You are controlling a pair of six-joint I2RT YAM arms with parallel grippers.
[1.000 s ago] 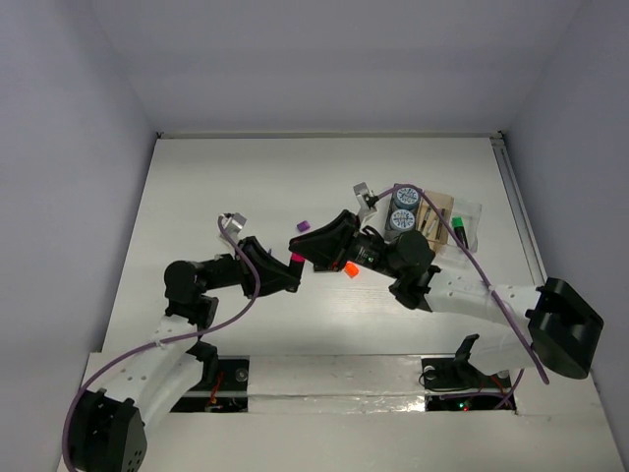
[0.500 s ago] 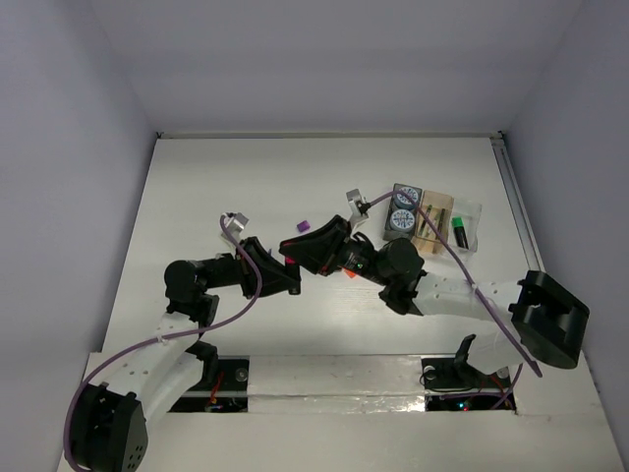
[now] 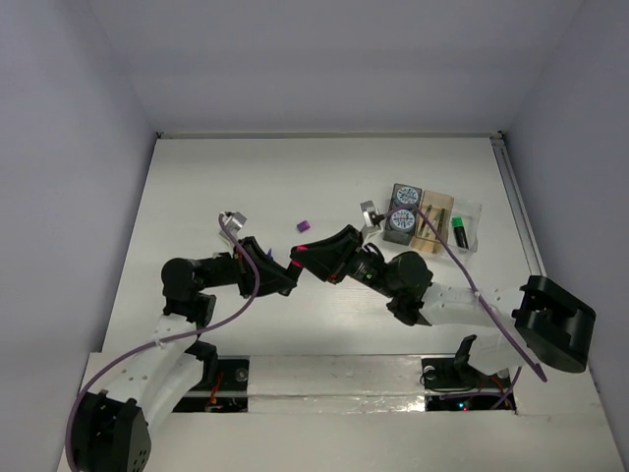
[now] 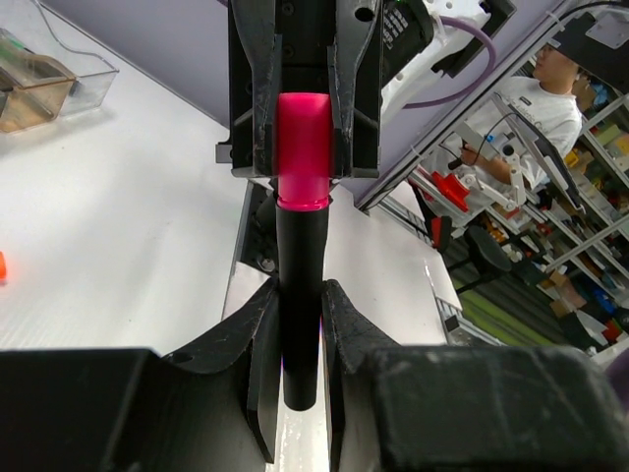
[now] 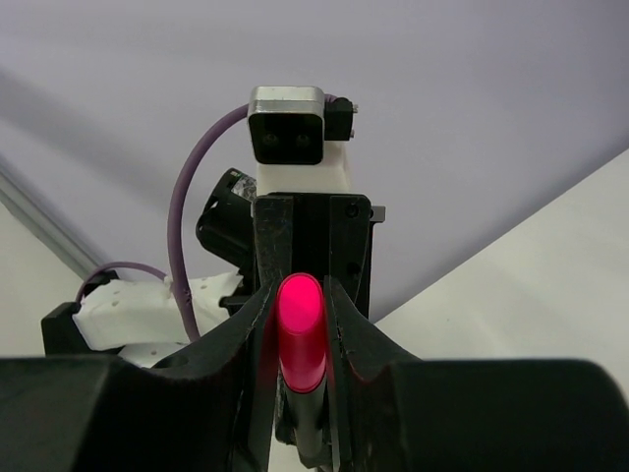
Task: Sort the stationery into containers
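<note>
Above mid white tabletop [image 3: 236,187], between pale lilac walls [image 3: 69,147]: my left gripper [image 4: 300,300] pinches the black barrel of a pink-capped highlighter marker [image 4: 299,246]; my right gripper [image 5: 299,295] clamps its pink cap [image 5: 301,324].

Top view overlooks the table [image 3: 197,197] from behind; close wrist views face each other, sharing the marker [image 4: 300,246].

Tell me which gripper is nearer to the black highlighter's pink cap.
Right. The right gripper clamps the pink cap itself; the left gripper holds only the black body.
</note>
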